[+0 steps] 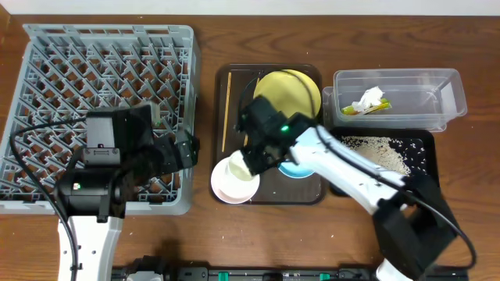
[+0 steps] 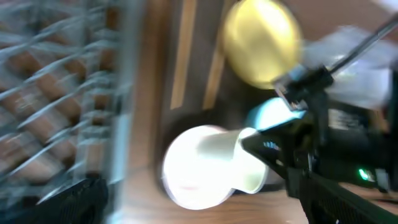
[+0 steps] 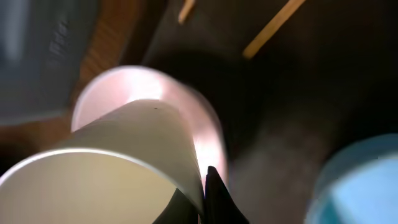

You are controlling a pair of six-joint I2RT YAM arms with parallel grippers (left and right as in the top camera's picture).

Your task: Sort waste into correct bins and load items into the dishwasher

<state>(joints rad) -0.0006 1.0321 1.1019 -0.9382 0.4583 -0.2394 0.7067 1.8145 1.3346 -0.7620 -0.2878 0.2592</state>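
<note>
My right gripper [image 1: 254,158] is shut on the rim of the small white cup [image 1: 239,165], tilted over the white bowl [image 1: 229,190] at the brown tray's front left corner. In the right wrist view one finger [image 3: 208,190] is inside the cup [image 3: 118,155] and one outside, with the white bowl [image 3: 189,102] below. The light blue bowl [image 1: 295,168] sits beside it and the yellow plate [image 1: 291,90] lies behind. The chopsticks [image 1: 227,109] lie along the tray's left side. My left gripper [image 1: 181,150] is open and empty at the grey dish rack's [image 1: 189,62] right edge. The left wrist view is blurred.
The clear tub [image 1: 449,86] at the back right holds the snack wrapper [image 1: 364,108] and white paper [image 1: 374,96]. The black tray [image 1: 424,160] in front of it holds rice scraps [image 1: 375,148]. The brown serving tray [image 1: 311,197] lies in the middle.
</note>
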